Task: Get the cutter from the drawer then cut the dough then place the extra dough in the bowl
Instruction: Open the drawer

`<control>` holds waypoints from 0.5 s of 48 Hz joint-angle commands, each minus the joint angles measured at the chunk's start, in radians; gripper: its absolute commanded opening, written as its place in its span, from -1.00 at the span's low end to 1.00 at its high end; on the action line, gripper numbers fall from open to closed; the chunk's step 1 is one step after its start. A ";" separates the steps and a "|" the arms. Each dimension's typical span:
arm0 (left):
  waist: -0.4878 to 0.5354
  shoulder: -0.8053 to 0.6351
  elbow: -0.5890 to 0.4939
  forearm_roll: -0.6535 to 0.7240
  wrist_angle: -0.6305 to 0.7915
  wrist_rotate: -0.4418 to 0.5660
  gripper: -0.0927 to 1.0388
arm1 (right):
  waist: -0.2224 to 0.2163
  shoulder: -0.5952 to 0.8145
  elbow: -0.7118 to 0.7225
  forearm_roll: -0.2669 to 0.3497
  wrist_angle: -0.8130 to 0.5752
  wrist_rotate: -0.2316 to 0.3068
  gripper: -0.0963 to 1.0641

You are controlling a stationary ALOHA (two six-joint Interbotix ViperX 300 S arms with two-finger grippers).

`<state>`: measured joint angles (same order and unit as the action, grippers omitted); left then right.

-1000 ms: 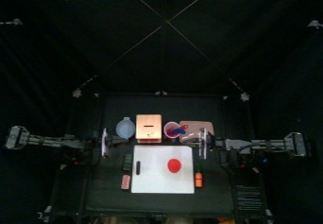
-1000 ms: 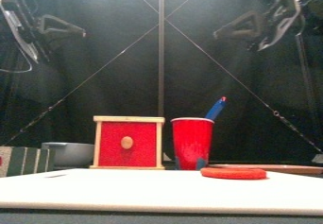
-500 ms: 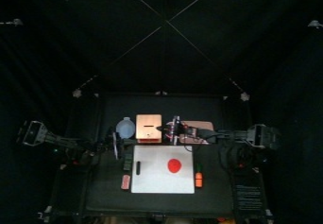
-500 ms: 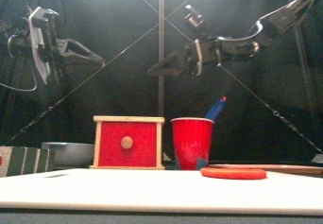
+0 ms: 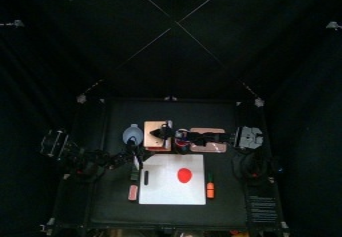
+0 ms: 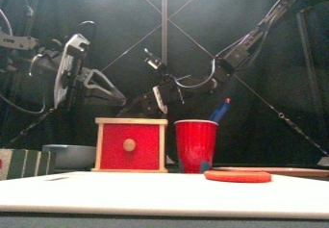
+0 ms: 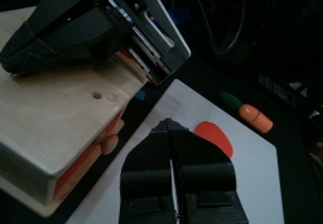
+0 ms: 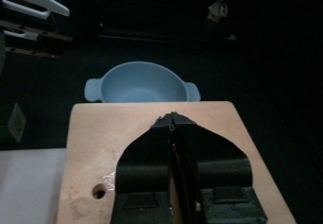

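The pale wooden box (image 5: 156,131) stands behind the white board (image 5: 175,186). Its red drawer front (image 6: 131,145) sits flush, so the cutter is hidden. A flat red dough disc (image 5: 183,171) lies on the board. The blue-grey bowl (image 5: 131,134) is left of the box. My right gripper (image 5: 162,134) has reached across and hovers shut just over the box top (image 8: 151,157). My left gripper (image 7: 168,126) is shut and empty. It hangs off the box's front left, above the board's left edge (image 5: 135,157).
A red cup (image 6: 197,145) holding a blue knife (image 6: 221,110) stands right of the box, with the pink tray (image 5: 210,136) to the right of it. An orange toy (image 5: 210,189) lies at the board's right edge and a small red one (image 5: 132,193) at its left.
Both arms came in from the table's sides. The right gripper crossed leftward and dropped over the box. The left gripper moved right, toward the box front.
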<state>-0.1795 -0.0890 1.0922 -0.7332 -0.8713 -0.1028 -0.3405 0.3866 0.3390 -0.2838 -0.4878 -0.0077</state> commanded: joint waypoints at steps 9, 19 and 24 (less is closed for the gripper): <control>-0.011 0.028 -0.055 -0.120 -0.003 -0.032 -0.46 | -0.002 -0.011 -0.012 0.000 0.029 -0.003 -0.83; -0.054 0.037 -0.087 -0.227 -0.002 -0.098 -0.01 | 0.011 -0.011 -0.018 -0.009 0.038 -0.003 -0.83; -0.077 0.041 -0.110 -0.261 -0.002 -0.161 0.25 | 0.015 -0.011 -0.023 -0.017 0.041 -0.003 -0.83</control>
<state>-0.2362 -0.0476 1.0186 -0.9695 -0.8682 -0.2270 -0.3298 0.3896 0.3267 -0.2945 -0.4541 -0.0077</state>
